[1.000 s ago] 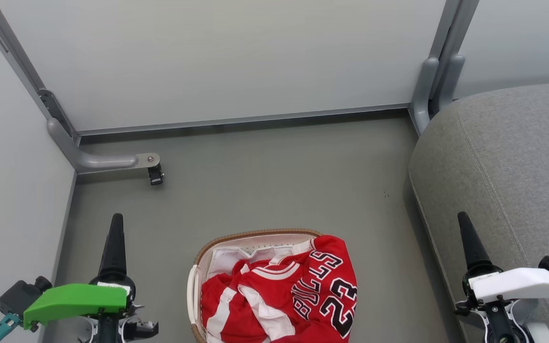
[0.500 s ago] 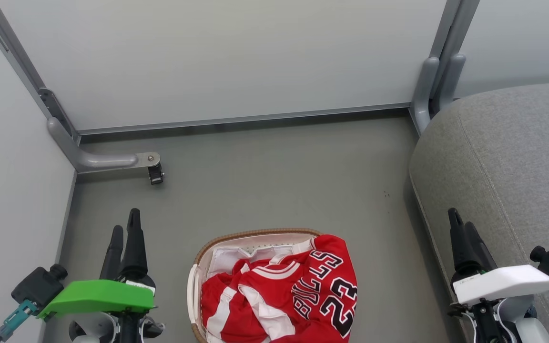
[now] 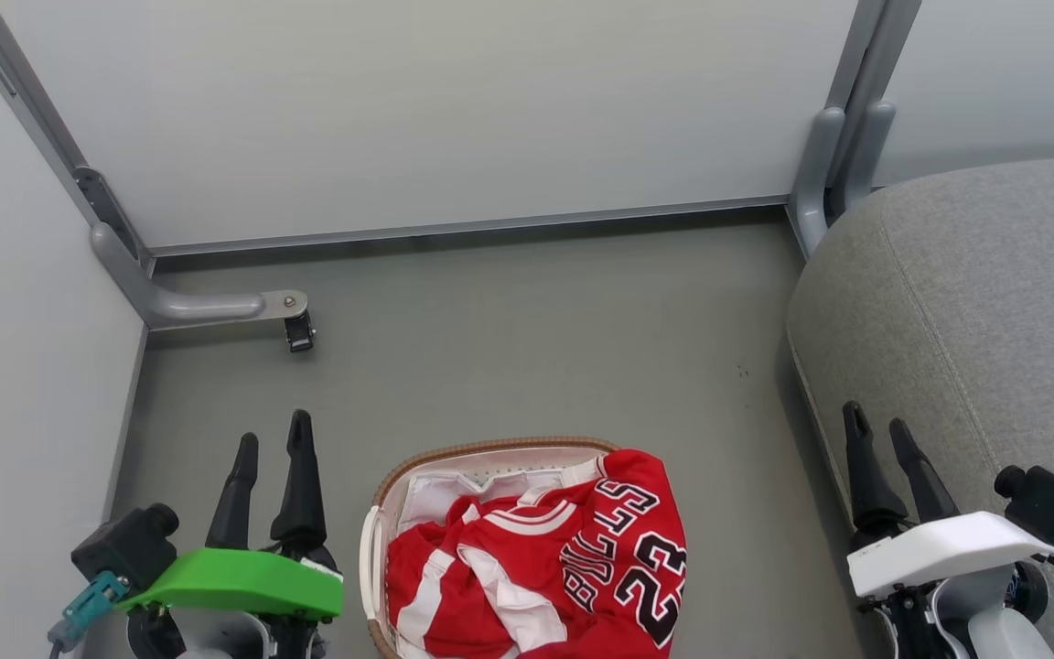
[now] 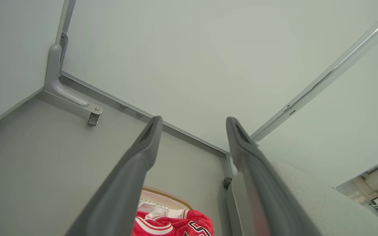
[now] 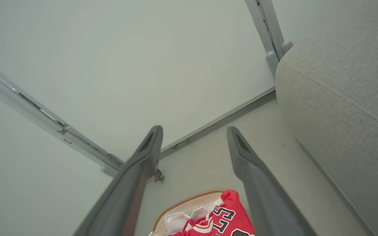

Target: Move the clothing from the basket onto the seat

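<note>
Red clothing (image 3: 545, 567) with white stripes and "BULLS 23" lettering lies heaped in the basket (image 3: 472, 455), spilling over its right rim. The clothing (image 4: 176, 224) and basket rim (image 4: 166, 193) show low in the left wrist view, and the clothing (image 5: 228, 219) in the basket (image 5: 189, 199) shows low in the right wrist view. The grey seat (image 3: 975, 311) fills the right side; the seat (image 5: 340, 98) is also large in the right wrist view. My left gripper (image 3: 273, 435) stands open left of the basket, empty. My right gripper (image 3: 876, 426) stands open over the seat's front edge, empty.
Pale partition panels (image 3: 417, 119) wall the back and left. A grey bracket foot with a small caster (image 3: 298, 334) juts onto the grey floor (image 3: 527, 348) at the back left. A grey post (image 3: 833, 146) stands beside the seat.
Both wrists have rolled, so each gripper's two fingers now show side by side instead of one behind the other. The left gripper shifted right toward the basket; the right one shifted left.
</note>
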Motion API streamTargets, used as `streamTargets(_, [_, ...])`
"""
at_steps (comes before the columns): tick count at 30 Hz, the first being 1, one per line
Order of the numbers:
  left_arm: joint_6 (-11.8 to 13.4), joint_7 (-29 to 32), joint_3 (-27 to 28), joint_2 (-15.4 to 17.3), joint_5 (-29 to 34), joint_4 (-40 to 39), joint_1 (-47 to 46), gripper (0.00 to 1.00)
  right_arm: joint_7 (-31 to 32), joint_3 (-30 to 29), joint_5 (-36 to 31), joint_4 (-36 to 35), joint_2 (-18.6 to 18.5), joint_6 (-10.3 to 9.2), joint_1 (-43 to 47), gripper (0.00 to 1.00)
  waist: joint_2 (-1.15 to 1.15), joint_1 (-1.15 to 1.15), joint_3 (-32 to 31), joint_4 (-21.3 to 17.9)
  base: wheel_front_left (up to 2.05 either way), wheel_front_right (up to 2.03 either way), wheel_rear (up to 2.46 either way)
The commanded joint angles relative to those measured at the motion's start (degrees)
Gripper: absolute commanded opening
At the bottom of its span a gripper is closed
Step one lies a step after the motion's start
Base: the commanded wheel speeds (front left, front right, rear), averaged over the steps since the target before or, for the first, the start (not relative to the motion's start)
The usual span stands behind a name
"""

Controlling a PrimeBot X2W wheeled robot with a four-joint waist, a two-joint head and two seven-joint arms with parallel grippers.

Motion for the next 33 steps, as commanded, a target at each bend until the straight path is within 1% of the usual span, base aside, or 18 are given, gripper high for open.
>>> streamTargets(1, [0.3, -0.5, -0.3, 0.4, 2.4, -0.4, 0.2, 1.0, -0.6, 0.1, -2.0, -0.3, -0.4, 0.02, 0.1, 1.0, 0.0, 0.0, 0.0, 0.0, 0.0, 0.0, 0.0])
streamTargets(13, [0.5, -2.2, -1.6, 0.4, 8.9, 2.4, 0.4, 1.0, -2.4, 0.7, -9.7, 1.0, -0.4, 0.03, 0.0, 1.0, 0.0, 0.0, 0.2, 0.3, 0.0, 0.0, 0.0])
streamTargets(33, [1.1, -4.8, -3.1, 0.5, 17.3, 6.4, -0.1, 1.0, -5.0, 1.6, -19.9, 3.0, -0.5, 0.03, -0.6, 1.0, 0.0, 0.0, 0.7, 0.6, 0.0, 0.0, 0.0])
